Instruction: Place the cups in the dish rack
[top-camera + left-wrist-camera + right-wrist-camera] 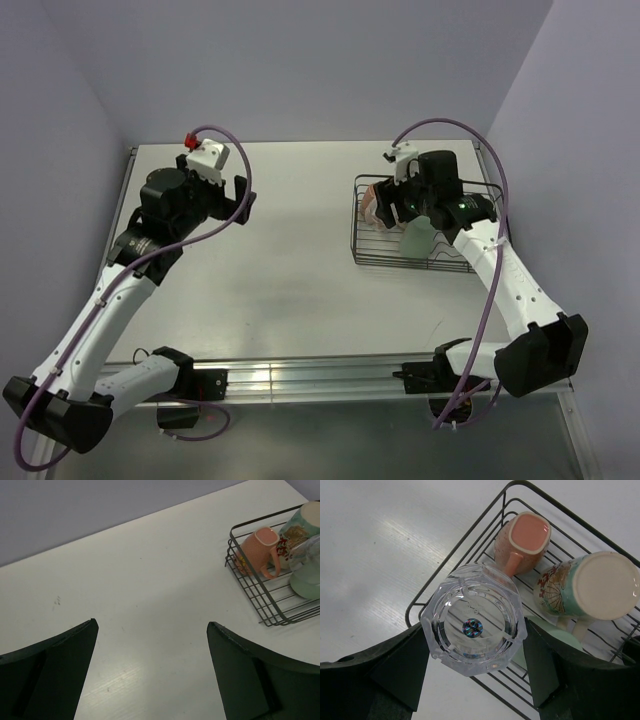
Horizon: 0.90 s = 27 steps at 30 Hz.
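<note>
The top external camera looks down from high behind the near edge of the table [290, 260], the dish rack [354, 225] small at right. The left wrist camera looks obliquely toward the rack from well to its left. The right wrist camera looks obliquely down, close over one rack corner. All share the pinkish mug [525, 535] there.

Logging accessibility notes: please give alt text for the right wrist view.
The right hand holds a clear glass over a corner of the black dish rack; a pink mug and a patterned mug sit inside.
</note>
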{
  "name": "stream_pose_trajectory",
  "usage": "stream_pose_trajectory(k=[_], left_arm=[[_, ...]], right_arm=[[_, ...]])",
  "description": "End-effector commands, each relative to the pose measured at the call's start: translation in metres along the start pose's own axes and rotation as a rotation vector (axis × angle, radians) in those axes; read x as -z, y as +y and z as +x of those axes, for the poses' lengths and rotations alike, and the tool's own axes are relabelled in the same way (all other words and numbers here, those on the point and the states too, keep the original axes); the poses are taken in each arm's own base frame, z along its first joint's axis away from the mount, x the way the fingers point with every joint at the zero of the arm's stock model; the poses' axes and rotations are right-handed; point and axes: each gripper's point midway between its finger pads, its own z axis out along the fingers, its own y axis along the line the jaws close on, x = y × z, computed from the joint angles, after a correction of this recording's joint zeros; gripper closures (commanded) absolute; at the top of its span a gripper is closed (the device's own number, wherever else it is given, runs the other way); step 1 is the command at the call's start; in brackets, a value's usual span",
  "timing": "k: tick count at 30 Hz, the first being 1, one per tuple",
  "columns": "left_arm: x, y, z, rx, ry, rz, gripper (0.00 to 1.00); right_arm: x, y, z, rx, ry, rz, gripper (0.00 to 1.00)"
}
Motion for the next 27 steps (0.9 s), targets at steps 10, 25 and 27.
stream_pose_trajectory(k=[10, 25, 27], left_arm=[[-0.003, 0.003, 0.000, 0.201, 0.051, -0.013, 0.01], [-0.010, 0.005, 0.003, 0.218, 0.074, -0.016, 0.01], [-0.011, 0.006, 0.005, 0.219, 0.081, -0.018, 0.01]], right_arm=[[-0.025, -0.006, -0.006, 0.016, -0.052, 0.037, 1.00], [-0.046, 0.002, 0.020, 0.000, 0.019, 0.011, 1.00], [-0.047, 0.004, 0.024, -0.002, 0.030, 0.006, 1.00]])
